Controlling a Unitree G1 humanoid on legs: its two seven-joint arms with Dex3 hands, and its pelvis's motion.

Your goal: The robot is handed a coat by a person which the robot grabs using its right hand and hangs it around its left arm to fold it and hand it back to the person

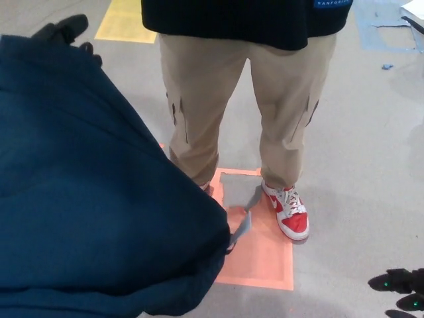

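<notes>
A dark blue coat (pixel 93 192) fills the left half of the head view, draped over my left arm, which it hides. Only the black fingers of my left hand (pixel 65 33) stick out past the coat's top edge, spread and holding nothing. My right hand (pixel 401 290) shows at the bottom right corner, low and well apart from the coat, with its fingers apart and nothing in them. A person in tan trousers (pixel 248 99) and red and white shoes (pixel 289 211) stands right in front of me.
An orange taped square (pixel 265 255) marks the grey floor under the person's feet. A yellow floor patch (pixel 122 21) lies at the top left, blue tape (pixel 381 23) at the top right.
</notes>
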